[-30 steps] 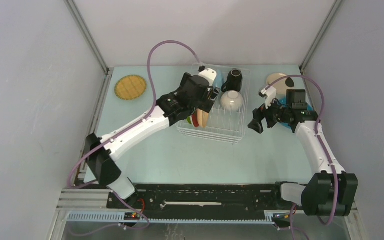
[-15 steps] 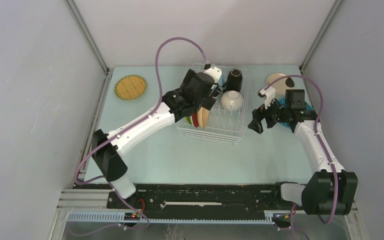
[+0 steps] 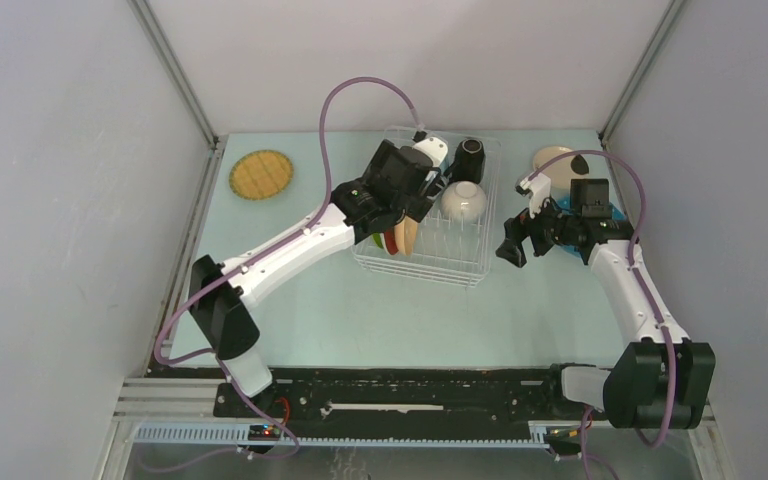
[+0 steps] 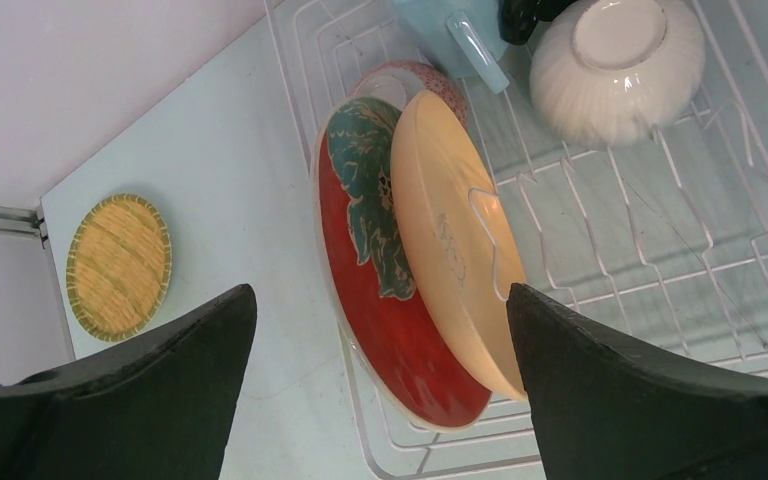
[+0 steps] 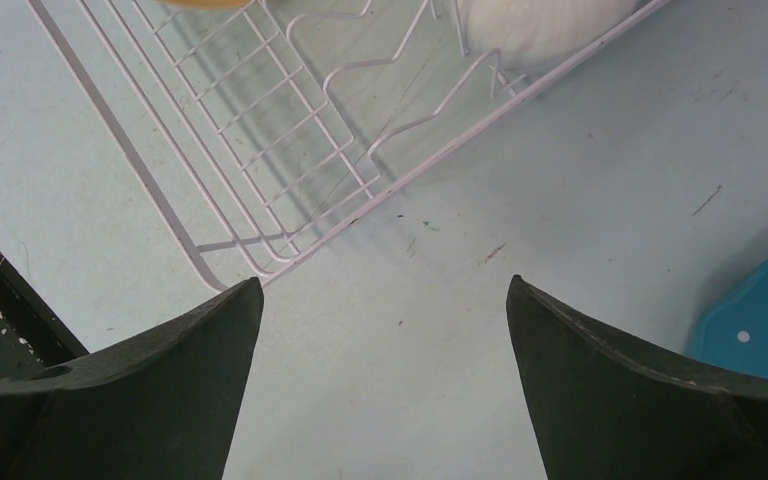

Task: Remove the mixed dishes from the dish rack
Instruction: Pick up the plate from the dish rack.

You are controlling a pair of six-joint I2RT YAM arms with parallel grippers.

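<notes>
Have left gripper (image 4: 378,300) wide apart and empty above the dish rack (image 3: 418,272) left end, straddling red floral plate (image 4: 385,345) and cream plate (image 4: 455,250), both on edge in the tines, rims running along the finger gap, putting pinch axis across plate thickness. Reckon left the nearer arm; see right gripper (image 5: 382,290), also spread and empty, off the rack's corner over table (image 5: 520,150) near blue dotted plate (image 5: 760,330). Suggest bracketing one rim only before closing.

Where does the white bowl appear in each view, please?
Top external: white bowl at centre, in the dish rack's far half.
Left wrist: bowl top right, upside down.
Right wrist: bowl cut off at the top edge.
Shared landmark: the rack's white wires.
</notes>
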